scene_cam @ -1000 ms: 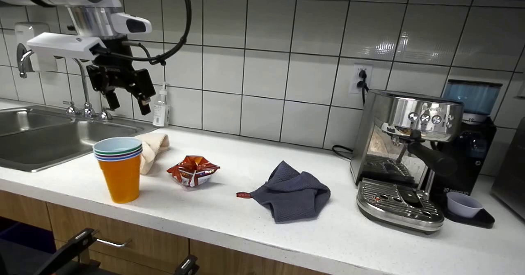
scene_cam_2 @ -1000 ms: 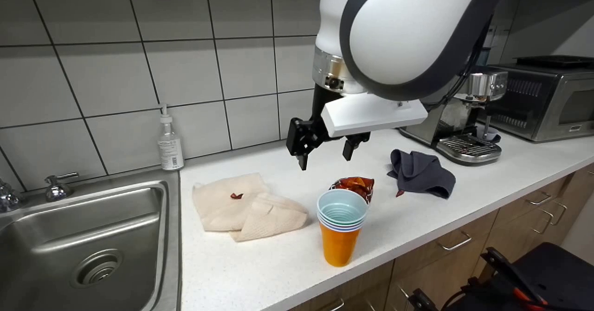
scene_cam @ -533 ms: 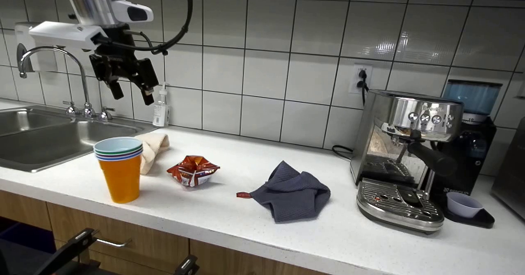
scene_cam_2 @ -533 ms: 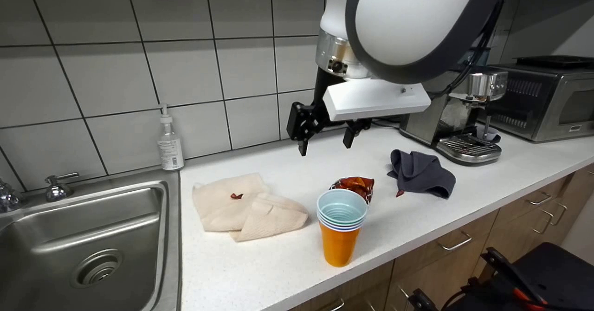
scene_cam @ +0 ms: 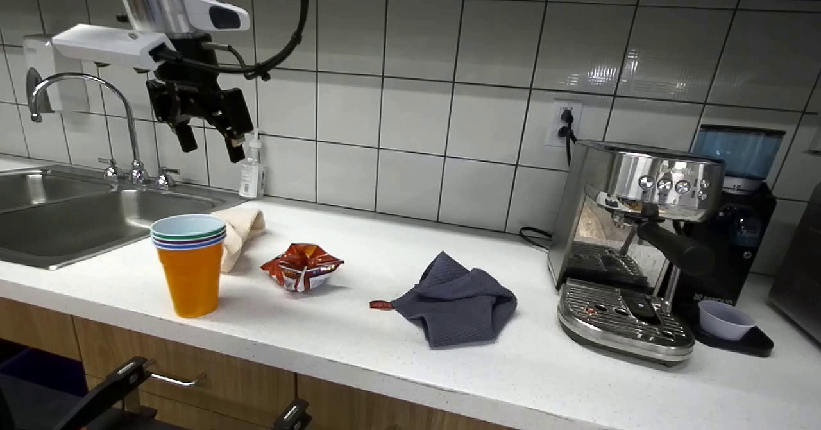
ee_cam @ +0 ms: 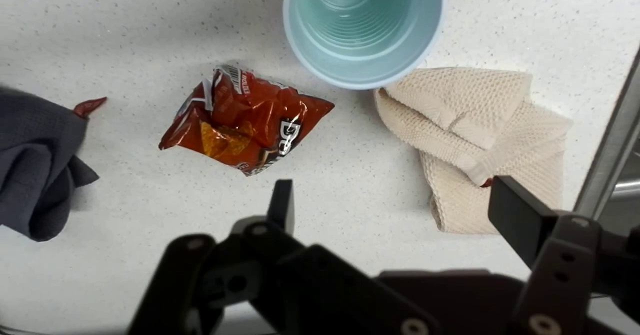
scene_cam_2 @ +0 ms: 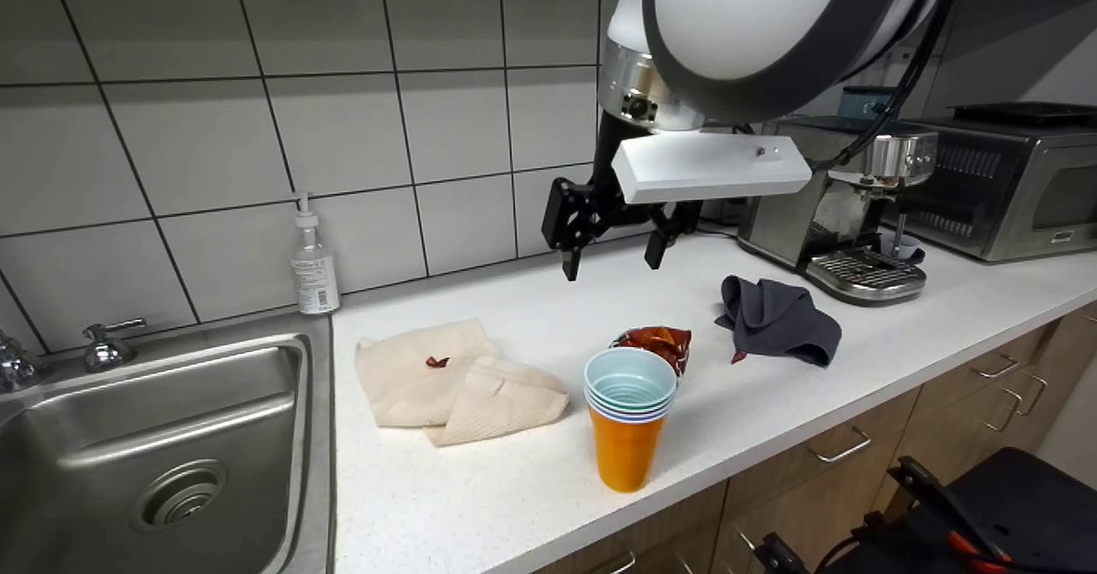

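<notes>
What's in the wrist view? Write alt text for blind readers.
An open, empty gripper hangs over a white countertop. In the picture: red chip bag, light-blue cup at top, dark gray cloth at left, beige cloth at right.

Bright light whitens the worktop; rippled glare streaks tiles above its back edge; wrist-view fingers blur slightly.

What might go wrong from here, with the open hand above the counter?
The cup stack stands near the front edge of the counter, so a sideways bump might knock it off. It is nested, so a grip at the rim might pull it apart. The red chip bag lies close by, so the open hand might brush the stack if lowered there.
</notes>
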Available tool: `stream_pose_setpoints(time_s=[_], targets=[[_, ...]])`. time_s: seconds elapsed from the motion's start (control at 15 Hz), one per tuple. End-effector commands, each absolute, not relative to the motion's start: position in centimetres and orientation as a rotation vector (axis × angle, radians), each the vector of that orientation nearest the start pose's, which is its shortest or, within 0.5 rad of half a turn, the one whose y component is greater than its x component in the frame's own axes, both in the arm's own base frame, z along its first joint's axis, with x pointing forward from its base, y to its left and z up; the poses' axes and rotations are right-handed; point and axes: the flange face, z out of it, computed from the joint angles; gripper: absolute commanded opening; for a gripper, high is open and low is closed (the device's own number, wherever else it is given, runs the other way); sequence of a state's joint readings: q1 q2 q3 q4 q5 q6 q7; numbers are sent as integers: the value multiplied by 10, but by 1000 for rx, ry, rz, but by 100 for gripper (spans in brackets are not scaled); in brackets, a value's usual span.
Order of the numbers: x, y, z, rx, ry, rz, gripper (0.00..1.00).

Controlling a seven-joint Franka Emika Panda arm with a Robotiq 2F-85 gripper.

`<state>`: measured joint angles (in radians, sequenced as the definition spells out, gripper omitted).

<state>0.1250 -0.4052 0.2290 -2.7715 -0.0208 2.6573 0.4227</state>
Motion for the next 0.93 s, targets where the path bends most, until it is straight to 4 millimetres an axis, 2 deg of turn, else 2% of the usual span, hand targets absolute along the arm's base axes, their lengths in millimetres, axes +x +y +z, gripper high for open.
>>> stream_pose_setpoints(time_s=[0.0,0.87], targets=[[365,124,372,-3088,45,-417,100],[338,97,394,-3094,-127,-178,100]])
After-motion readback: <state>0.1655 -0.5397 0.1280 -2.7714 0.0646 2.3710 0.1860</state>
